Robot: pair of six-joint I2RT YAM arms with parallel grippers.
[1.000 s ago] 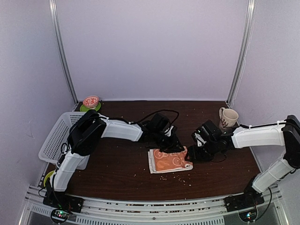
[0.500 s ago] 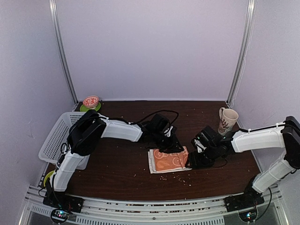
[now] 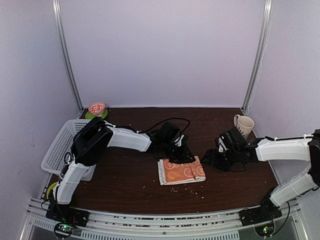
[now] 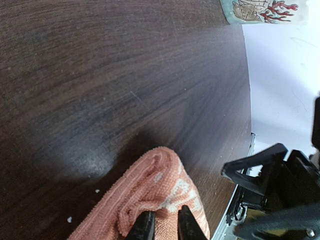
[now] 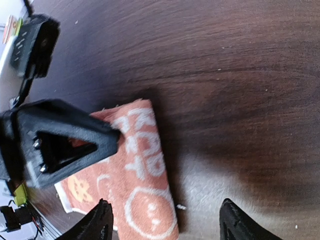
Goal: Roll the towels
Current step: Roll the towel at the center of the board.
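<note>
One towel apparently in left tool.

No legible text, number, brand or label in any view.
Folded orange towel: white printed circles and curly marks. Some look letter-like in right wrist view, none readable as words.
Mug: red coral-like branches and dark line drawing on side. Picture only, no lettering discernible.
</note>
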